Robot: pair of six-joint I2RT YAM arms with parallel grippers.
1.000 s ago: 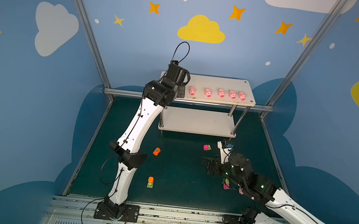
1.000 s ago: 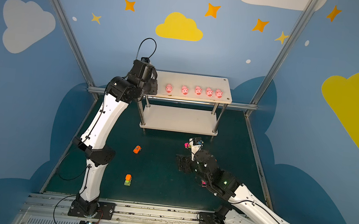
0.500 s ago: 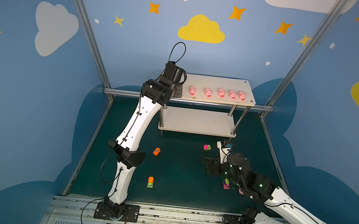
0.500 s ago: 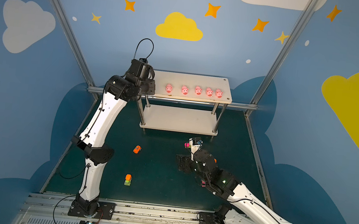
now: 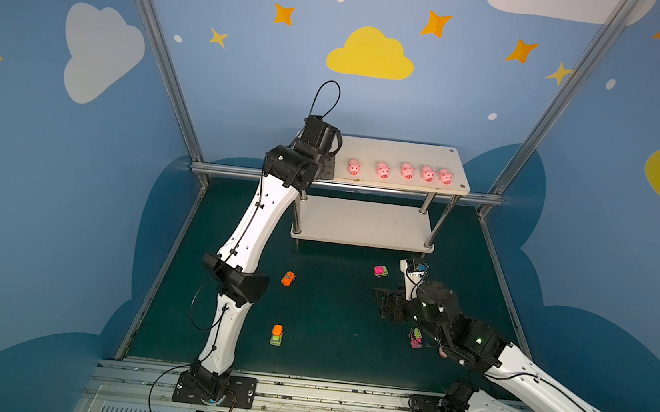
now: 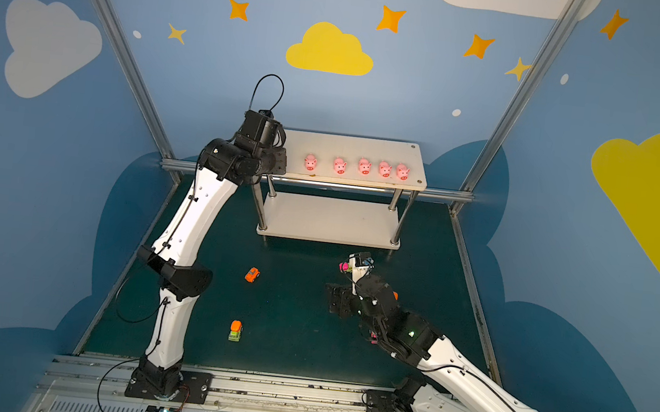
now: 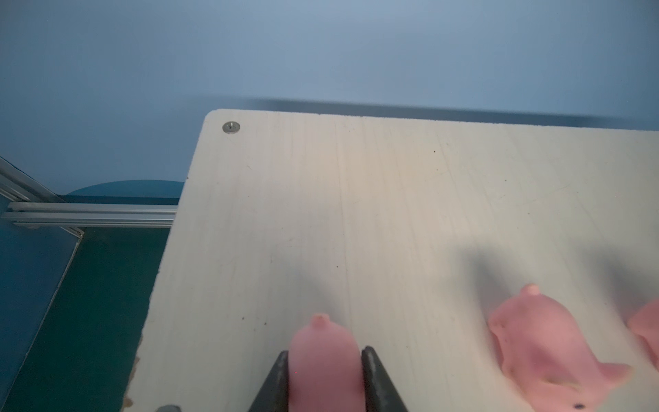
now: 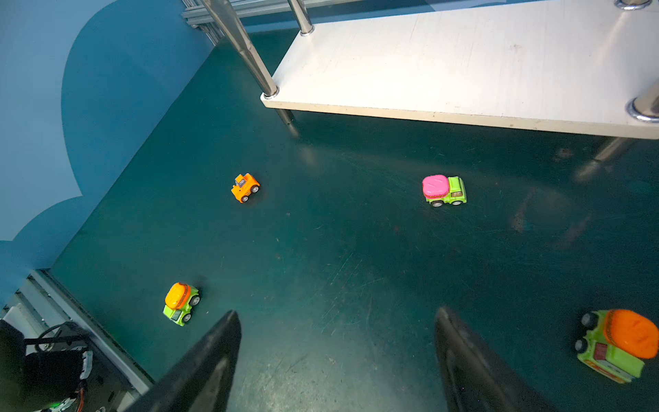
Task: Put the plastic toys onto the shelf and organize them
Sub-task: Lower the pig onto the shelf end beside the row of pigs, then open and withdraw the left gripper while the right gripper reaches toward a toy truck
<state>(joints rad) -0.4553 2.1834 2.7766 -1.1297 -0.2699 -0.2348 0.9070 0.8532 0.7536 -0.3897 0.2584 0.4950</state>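
Jaws of the left gripper (image 7: 324, 356) press against both flanks of a pink pig (image 7: 322, 339) at the left end of the top board (image 7: 356, 196) of the shelf (image 5: 360, 222), just beside the first of five other pigs (image 5: 407, 170) lined up along that board's front edge, snouts forward. The right gripper (image 8: 336, 311) hangs low over the green floor (image 8: 356, 249), jaws wide apart and empty. On the floor in front of the shelf, well apart, sit an orange car (image 8: 245, 187), a pink-topped truck (image 8: 444, 191), an orange-drum mixer (image 8: 180, 303) and a second mixer (image 8: 617, 344). A magenta-and-green vehicle (image 5: 415, 338) lies beside the right arm.
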